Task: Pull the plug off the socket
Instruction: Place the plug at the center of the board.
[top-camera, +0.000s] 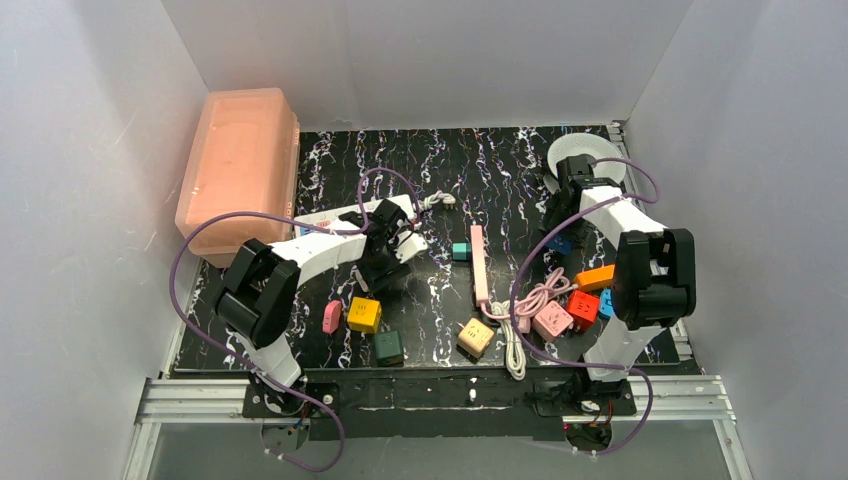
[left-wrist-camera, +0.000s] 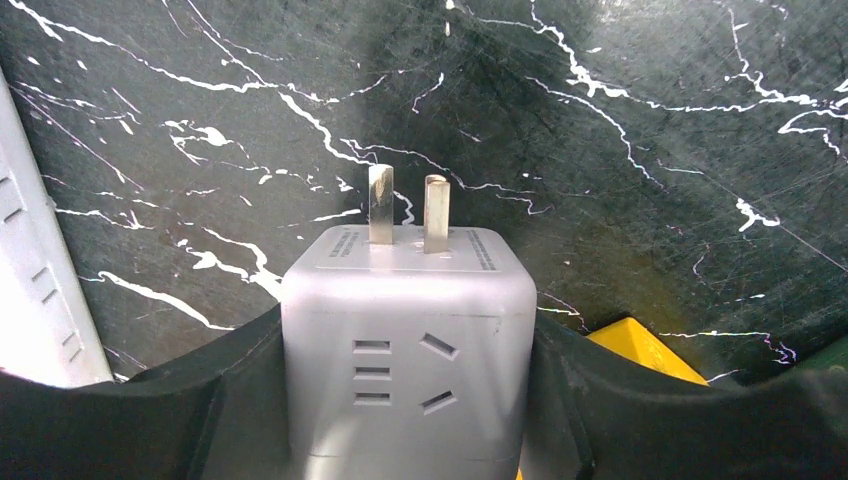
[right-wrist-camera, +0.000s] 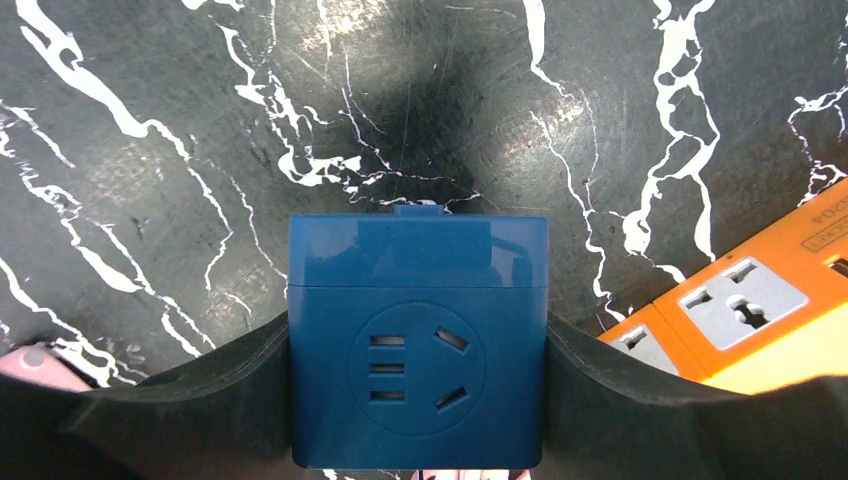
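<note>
My left gripper (top-camera: 388, 245) is shut on a white cube plug (left-wrist-camera: 405, 340). Its two metal prongs (left-wrist-camera: 405, 208) are bare and point away over the black marbled mat. The long white socket strip (top-camera: 330, 217) lies just behind my left gripper, partly hidden by the arm. Its edge shows at the far left of the left wrist view (left-wrist-camera: 30, 290). The plug is apart from the strip. My right gripper (top-camera: 563, 238) is shut on a dark blue cube adapter (right-wrist-camera: 418, 350), held over the mat beside the short orange block (right-wrist-camera: 750, 310).
A salmon lidded box (top-camera: 240, 165) stands at the back left and a white roll (top-camera: 585, 152) at the back right. A slim pink bar (top-camera: 479, 262), a teal cube (top-camera: 461, 251), a yellow cube (top-camera: 364, 314), a dark green cube (top-camera: 388, 346), a cream cube (top-camera: 476, 336), and pink and red cubes with cords (top-camera: 560, 315) lie on the mat.
</note>
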